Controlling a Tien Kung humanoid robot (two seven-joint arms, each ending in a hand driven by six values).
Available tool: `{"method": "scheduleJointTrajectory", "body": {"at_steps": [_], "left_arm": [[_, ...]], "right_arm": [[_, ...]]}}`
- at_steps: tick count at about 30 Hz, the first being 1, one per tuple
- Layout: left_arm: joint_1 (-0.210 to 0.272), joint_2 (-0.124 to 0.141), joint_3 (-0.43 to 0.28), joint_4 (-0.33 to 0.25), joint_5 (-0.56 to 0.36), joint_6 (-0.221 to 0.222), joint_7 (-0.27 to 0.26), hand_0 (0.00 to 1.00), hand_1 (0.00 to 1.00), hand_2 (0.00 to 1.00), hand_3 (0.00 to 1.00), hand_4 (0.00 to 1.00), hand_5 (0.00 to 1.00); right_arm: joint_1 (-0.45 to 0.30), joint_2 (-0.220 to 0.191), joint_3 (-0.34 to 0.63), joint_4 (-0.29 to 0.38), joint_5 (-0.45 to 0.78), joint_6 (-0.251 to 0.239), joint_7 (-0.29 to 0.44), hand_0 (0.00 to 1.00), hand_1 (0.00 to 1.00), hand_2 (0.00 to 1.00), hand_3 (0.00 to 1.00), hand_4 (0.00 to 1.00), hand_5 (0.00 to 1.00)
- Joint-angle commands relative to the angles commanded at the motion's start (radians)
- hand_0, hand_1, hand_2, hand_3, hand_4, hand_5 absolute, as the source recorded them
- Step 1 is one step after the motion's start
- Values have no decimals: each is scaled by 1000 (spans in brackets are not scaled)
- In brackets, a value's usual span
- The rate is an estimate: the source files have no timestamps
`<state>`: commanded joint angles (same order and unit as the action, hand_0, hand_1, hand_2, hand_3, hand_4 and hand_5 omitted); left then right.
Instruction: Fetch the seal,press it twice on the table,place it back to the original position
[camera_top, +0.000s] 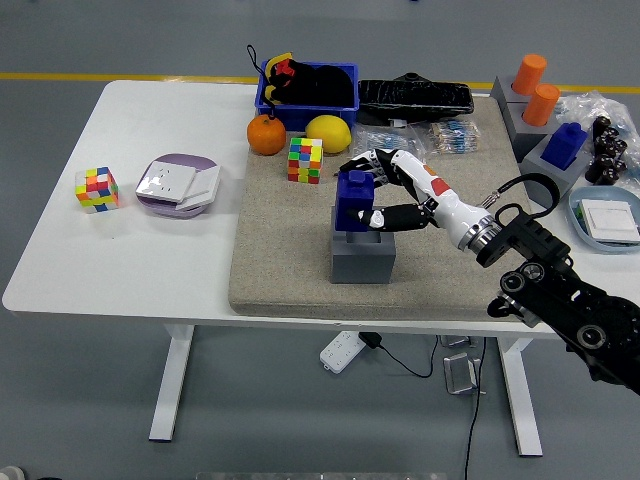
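Blue seal (355, 201): blocky, stands upright, long axis vertical, knob on top. Its base is just above the square recess of the grey holder (361, 254) on the beige felt mat (300, 270) covering the desk (130, 250). Right hand (375, 193) reaches in from the right, fingers curled around the seal's upper part.

I'm seeing a white table (150, 270) standing on grey floor (80, 400), a yellow line (120, 76) running behind.
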<state>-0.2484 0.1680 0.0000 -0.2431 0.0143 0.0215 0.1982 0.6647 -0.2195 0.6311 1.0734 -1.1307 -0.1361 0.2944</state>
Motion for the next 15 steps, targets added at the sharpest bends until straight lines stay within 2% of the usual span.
{"method": "scheduleJointTrajectory", "body": {"at_steps": [15], "left_arm": [[1,0,0,0,1,0,-1,791,743,738,761,623,442]], "right_arm": [[-1,-2,-10,-35,5,3,5,548,396,429,425,739,2]]}}
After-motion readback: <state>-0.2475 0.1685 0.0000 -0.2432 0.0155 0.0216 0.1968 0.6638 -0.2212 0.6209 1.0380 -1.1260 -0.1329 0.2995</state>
